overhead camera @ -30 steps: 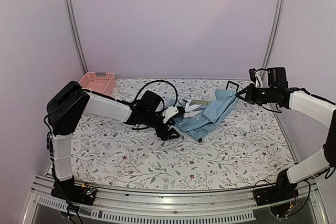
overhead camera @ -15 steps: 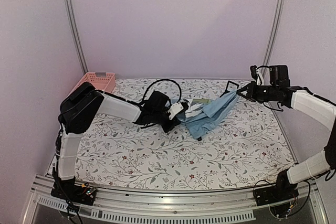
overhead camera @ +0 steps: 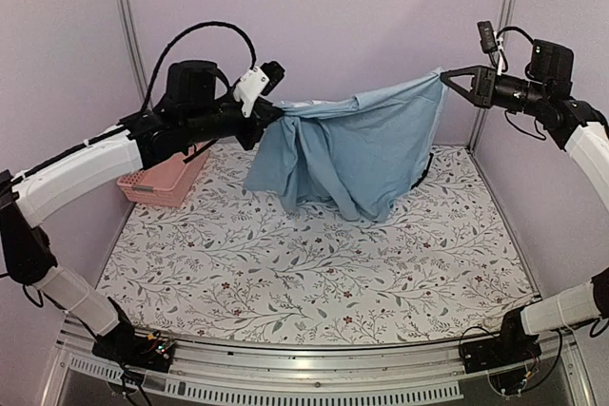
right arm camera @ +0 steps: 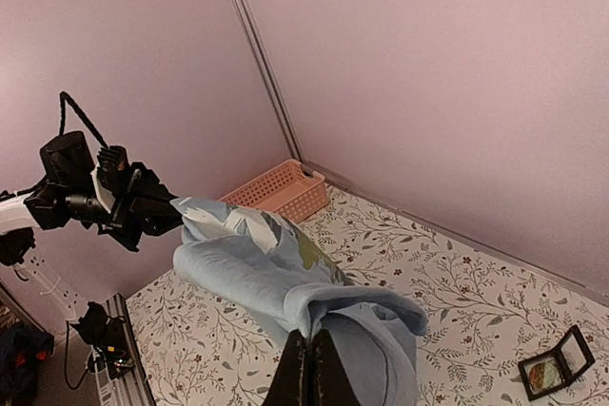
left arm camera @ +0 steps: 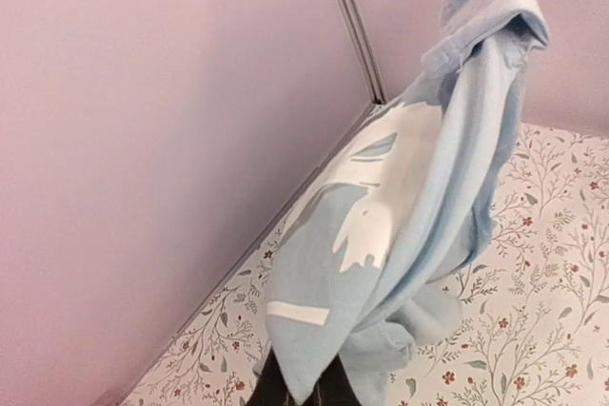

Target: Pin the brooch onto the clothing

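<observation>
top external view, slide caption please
The left gripper and right gripper hold the blue T-shirt aloft over the floral table.

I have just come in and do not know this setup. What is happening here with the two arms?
Both arms hold a light blue T-shirt in the air above the table, stretched between them. The left gripper is shut on one end, the right gripper on the other. A small black case lies open on the table. No brooch is visible on the T-shirt.

soft, even pinkish light, faint shadows; wrist views slightly blurred.
</observation>
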Action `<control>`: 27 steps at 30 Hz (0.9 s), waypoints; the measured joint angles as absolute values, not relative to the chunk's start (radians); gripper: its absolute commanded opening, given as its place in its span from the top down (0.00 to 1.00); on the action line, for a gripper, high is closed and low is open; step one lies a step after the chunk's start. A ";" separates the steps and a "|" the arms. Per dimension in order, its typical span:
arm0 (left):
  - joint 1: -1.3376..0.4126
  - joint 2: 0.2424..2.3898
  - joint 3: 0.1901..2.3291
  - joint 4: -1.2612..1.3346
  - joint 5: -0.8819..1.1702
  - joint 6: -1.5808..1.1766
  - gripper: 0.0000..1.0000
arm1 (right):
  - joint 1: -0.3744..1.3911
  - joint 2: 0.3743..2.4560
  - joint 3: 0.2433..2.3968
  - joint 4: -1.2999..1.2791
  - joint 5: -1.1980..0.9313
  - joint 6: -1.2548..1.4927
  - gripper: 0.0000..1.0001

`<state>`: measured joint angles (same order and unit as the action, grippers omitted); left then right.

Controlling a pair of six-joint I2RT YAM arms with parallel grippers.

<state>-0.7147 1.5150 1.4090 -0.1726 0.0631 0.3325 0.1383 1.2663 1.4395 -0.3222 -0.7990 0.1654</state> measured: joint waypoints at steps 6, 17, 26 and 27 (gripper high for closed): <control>-0.742 1.390 1.430 -0.266 0.079 0.361 1.00 | 0.139 1.231 1.472 -0.309 -0.874 0.161 1.00; -0.632 1.654 1.362 -0.360 0.133 0.377 0.69 | 0.145 1.336 1.328 -0.301 -0.771 0.191 1.00; -0.435 1.924 1.376 -0.330 -0.104 0.242 0.54 | 0.142 1.577 1.276 -0.321 -0.643 0.194 1.00; -0.445 1.906 1.348 -0.305 -0.112 0.241 0.61 | 0.143 1.592 1.275 -0.329 -0.620 0.193 1.00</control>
